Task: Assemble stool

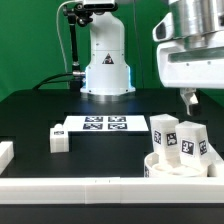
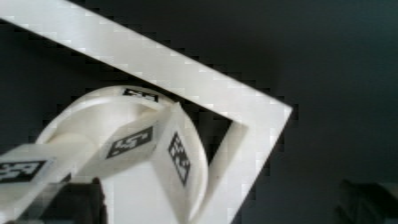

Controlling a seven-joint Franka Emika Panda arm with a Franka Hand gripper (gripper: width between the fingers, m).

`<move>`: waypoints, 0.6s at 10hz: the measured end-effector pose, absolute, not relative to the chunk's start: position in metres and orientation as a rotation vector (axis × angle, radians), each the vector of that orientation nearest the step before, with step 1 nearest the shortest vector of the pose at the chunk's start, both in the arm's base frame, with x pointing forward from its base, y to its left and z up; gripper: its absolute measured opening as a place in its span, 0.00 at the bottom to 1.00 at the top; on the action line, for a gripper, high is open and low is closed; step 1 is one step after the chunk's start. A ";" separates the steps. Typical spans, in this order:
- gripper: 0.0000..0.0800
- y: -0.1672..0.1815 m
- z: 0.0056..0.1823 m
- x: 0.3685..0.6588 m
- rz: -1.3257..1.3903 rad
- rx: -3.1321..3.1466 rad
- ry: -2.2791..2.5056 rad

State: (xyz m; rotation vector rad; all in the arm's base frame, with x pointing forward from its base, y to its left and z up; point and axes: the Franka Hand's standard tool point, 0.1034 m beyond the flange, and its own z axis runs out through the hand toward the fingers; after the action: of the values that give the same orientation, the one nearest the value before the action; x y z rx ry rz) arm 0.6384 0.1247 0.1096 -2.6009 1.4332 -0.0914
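The tool (image 1: pixel 187 100) was open; the stool leg (image 1: pixel 192 140) just beneath it wanted a centred, vertical approach.

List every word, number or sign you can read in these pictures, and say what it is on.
No words or numbers can be read anywhere.
Marker board and legs: black-and-white square patterns only, no letters.
Robot base: one small dark mark, too blurred to read.
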 end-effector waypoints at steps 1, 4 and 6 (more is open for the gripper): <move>0.81 0.125 0.109 0.637 -0.090 -2.626 1.394; 0.81 0.124 0.109 0.638 -0.135 -2.814 1.011; 0.81 0.123 0.107 0.637 -0.166 -2.940 0.675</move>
State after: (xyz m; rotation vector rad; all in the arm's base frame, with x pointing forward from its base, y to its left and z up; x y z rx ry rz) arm 0.6371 0.1226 0.1071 -2.9399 0.6748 -0.1655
